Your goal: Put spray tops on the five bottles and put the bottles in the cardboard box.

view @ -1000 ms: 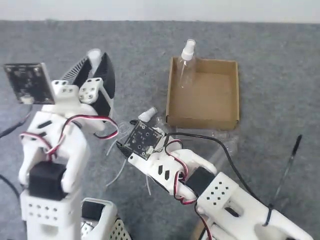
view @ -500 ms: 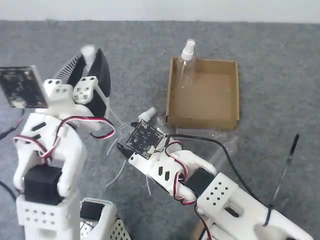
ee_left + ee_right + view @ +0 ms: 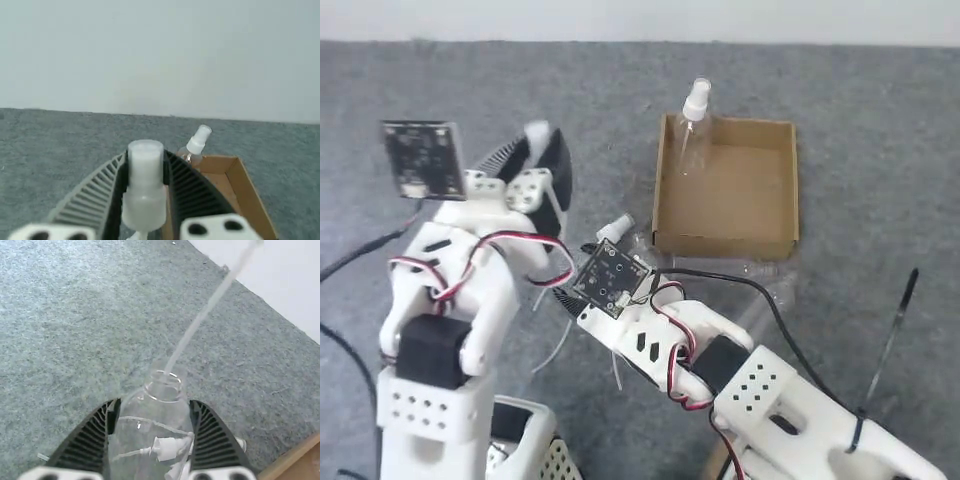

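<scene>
My left gripper (image 3: pixel 145 161) is shut on a white spray top (image 3: pixel 144 186) and holds it raised above the carpet, left of the cardboard box (image 3: pixel 774 189). From the spray top (image 3: pixel 536 132) a thin tube (image 3: pixel 210 305) slants down, and its lower end reaches the open mouth of a clear bottle (image 3: pixel 150 427). My right gripper (image 3: pixel 153 410) is shut on that bottle, low over the carpet. In the box's far left corner stands a bottle (image 3: pixel 694 128) with a spray top on it, the same capped bottle (image 3: pixel 196 146) that shows beyond my left gripper.
A loose spray top (image 3: pixel 615 228) lies on the grey carpet by the box's near left corner. Clear bottles (image 3: pixel 760 272) lie in front of the box. A white part of the robot stands at the near left, a black cable tie's end sticks out from my right arm far right.
My left arm came down a little, carrying the spray top with it. The right arm and its bottle kept still.
</scene>
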